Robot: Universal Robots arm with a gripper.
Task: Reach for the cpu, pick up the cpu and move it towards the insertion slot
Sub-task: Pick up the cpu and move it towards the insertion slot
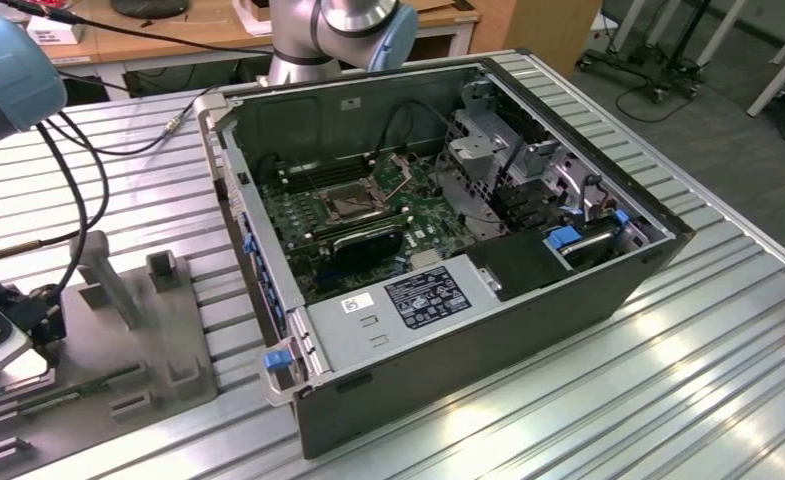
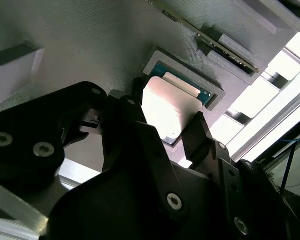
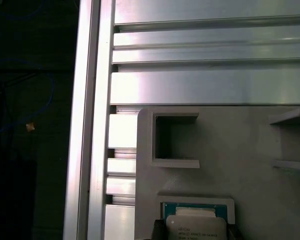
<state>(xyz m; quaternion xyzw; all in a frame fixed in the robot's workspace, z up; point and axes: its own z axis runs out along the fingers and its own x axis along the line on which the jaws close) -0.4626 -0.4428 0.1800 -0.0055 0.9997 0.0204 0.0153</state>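
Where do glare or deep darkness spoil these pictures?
In the second wrist view, glare whitens the cpu; in the exterior view, the metal table reflects bright patches; in the first wrist view, the space beyond the table is nearly black.

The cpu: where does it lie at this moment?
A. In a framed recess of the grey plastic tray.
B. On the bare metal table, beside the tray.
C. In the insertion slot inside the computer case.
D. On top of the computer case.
A: in the first wrist view the cpu sits inside the raised frame of a recess in the grey tray.
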